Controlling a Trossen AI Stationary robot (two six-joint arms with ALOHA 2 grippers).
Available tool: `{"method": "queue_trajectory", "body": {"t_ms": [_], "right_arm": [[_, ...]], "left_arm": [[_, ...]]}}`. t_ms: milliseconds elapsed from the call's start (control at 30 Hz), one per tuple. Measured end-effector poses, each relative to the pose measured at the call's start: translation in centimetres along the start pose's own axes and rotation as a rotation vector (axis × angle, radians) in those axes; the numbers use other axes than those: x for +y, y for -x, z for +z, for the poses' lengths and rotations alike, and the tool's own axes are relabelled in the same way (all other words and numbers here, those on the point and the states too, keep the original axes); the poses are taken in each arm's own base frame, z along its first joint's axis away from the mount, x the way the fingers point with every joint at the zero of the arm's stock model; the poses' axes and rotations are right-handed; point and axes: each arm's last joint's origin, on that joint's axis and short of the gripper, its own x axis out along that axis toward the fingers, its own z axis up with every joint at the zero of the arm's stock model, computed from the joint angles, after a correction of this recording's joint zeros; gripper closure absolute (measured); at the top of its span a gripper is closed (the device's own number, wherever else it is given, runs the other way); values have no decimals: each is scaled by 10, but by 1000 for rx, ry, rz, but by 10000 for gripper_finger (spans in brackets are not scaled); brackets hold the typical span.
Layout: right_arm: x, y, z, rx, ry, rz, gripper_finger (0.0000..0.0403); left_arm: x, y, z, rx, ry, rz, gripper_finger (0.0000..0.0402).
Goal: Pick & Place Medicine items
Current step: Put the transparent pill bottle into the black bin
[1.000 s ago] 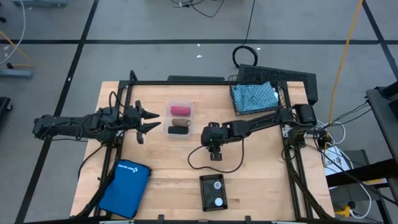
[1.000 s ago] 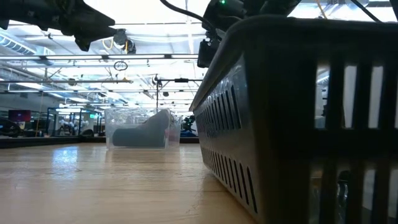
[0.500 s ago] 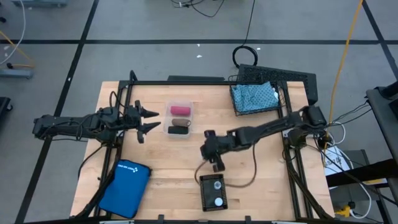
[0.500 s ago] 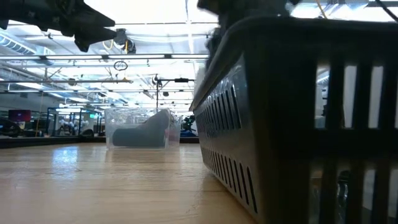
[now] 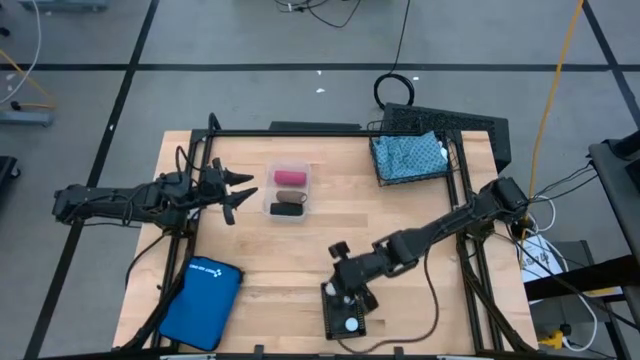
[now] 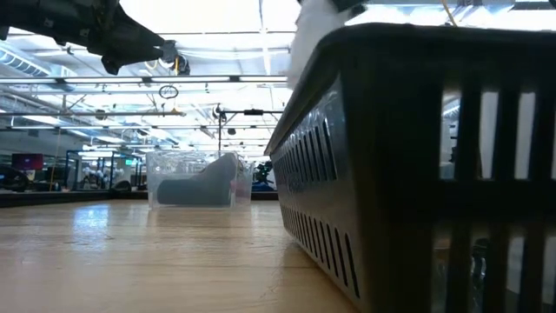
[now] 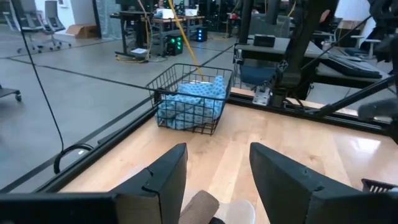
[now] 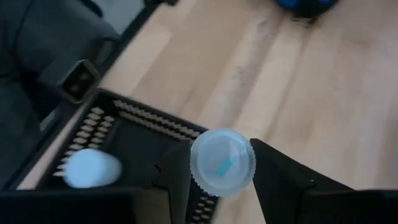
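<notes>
At the lower left of the high view lies the blue case (image 5: 202, 300), not part of the job. Above it, at the left edge of the table, the left gripper (image 5: 233, 192) waits with fingers apart and empty, pointed at the clear box (image 5: 288, 193) at upper centre that holds the pink block (image 5: 292, 166), brown block (image 5: 290, 179) and black block (image 5: 287, 209). If that arm swings in carelessly it could shove the light box across the wood.

At lower centre the right gripper (image 8: 221, 167) pinches a white vial (image 8: 222, 162) just over the far rim of the black tray (image 5: 343, 312), where another vial (image 8: 91, 168) already lies. The vial sits at the fingertips, over the rim rather than the tray floor; released here, I judge it could strike the edge and roll off onto the table. A round cap may also slip.

At upper right the teal pouch (image 5: 408, 154) sits in the wire basket (image 5: 447, 172).
</notes>
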Motion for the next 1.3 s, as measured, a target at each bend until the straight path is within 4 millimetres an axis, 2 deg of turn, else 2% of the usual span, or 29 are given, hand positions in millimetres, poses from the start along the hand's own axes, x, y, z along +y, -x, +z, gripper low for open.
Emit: {"method": "queue_trajectory", "body": {"t_ms": [200, 500, 733, 1167, 1300], "right_arm": [[17, -10, -6, -24, 15, 27, 267], [16, -45, -21, 50, 11, 55, 268], [12, -60, -28, 77, 16, 100, 268], [2, -61, -30, 82, 22, 136, 260], [-1, -70, -36, 112, 19, 137, 258]], "left_arm": [[0, 0, 0, 0, 14, 0, 231], [0, 0, 0, 0, 30, 0, 245], [0, 0, 0, -1, 31, 1, 235], [0, 0, 0, 0, 31, 0, 200], [0, 0, 0, 0, 31, 0, 193]]}}
